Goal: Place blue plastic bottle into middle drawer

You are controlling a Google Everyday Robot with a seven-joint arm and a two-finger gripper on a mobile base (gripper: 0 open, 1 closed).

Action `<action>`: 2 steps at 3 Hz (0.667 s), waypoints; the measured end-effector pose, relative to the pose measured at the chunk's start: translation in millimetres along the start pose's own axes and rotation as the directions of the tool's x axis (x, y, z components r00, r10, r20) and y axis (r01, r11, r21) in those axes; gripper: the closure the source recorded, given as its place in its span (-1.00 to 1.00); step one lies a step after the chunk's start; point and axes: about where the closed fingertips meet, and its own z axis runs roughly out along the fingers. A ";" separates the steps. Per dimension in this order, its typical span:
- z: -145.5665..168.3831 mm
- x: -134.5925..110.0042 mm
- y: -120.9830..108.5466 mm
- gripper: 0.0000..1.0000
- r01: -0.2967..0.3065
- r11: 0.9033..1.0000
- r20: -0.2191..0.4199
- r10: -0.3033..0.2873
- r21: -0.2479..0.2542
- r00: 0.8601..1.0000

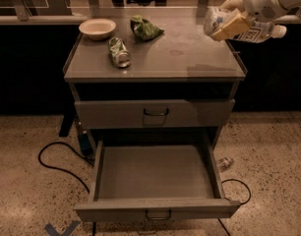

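The blue plastic bottle (256, 32) is held in the air at the upper right. It lies roughly on its side with its white cap pointing right and its dark text panel facing the camera. The gripper (228, 22) comes in from the top right corner, and its yellowish jaws are pinching the bottle around its body. The bottle hangs over the right edge of the grey counter (190, 53), not touching it.

On the left half of the counter are three things. A green-and-silver can (119, 51) lies on its side near the front. A shallow pale bowl (97, 27) sits behind it to the left. A crumpled green snack bag (145, 27) sits to the right of the bowl.

Below the counter top, an upper drawer (116, 114) with a dark loop handle is pushed in. Beneath it, well apart from the bottle, the middle drawer (116, 211) is pulled fully out toward the camera, showing its flat grey floor.

A black cable (57, 156) curls over the speckled floor at the left. A small clear object (224, 162) lies on the floor to the right of the cabinet.
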 end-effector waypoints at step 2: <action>-28.1 -15.3 59.4 1.00 0.011 1.000 0.073 -0.010 -0.013 0.997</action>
